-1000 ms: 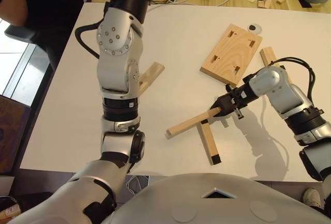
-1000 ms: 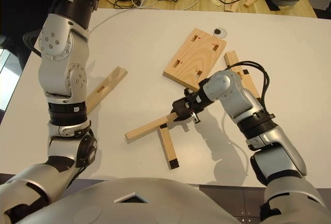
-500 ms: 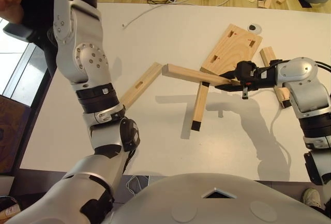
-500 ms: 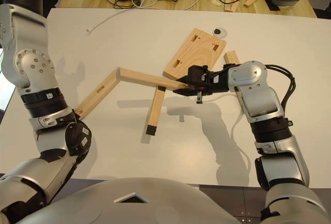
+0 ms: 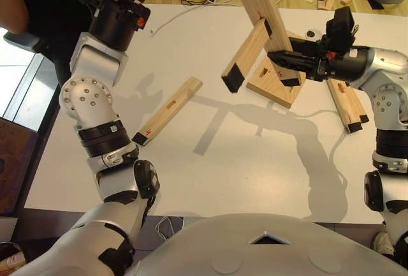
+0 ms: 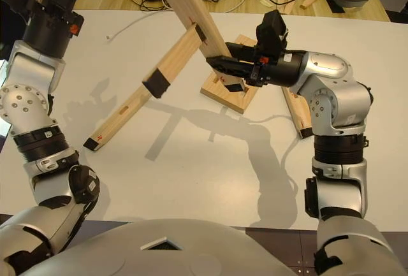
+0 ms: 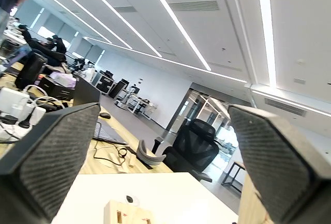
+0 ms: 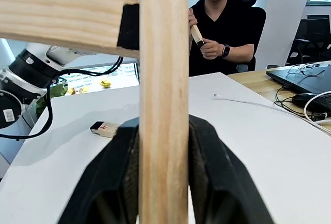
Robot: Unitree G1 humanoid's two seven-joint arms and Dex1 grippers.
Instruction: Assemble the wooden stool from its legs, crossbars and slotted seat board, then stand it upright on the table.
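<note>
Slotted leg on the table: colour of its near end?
Black end cap; left eye view.

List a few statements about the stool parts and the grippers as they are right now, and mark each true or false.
1. The right gripper is shut on the leg-and-crossbar piece, held in the air above the table. True.
2. The left gripper clamps a leg. False: it is open with nothing between its fingers.
3. The seat board stands on its edge. False: it lies flat on the table.
4. A loose leg lies on the table, on the robot's left of the seat board. True.
</note>
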